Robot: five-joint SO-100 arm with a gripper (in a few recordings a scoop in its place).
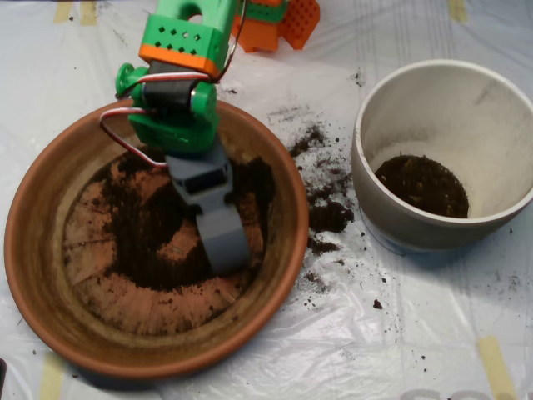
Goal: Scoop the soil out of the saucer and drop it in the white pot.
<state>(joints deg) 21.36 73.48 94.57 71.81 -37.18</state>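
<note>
Saucer: the terracotta saucer (33,250) fills the left half of the counter (416,333), reaching close to its near edge.
Soil in saucer: dark soil (141,225) spreads across the far and middle part of the saucer floor; the near part is bare, radial marks showing.
Arm: the green and orange arm (179,67) comes in from the far edge and reaches down over the saucer's far rim.
End effector: the grey end effector (223,242) sits low inside the saucer, right of its centre, its tip down in the soil; whether its halves are spread or pressed together cannot be told.
Spilled soil: loose crumbs (329,217) lie on the plastic-covered counter between saucer and pot.
White pot: the white pot (500,142) stands by the right edge, apart from the saucer, upright.
Soil in pot: a small dark patch (420,185) covers the pot's bottom.
</note>
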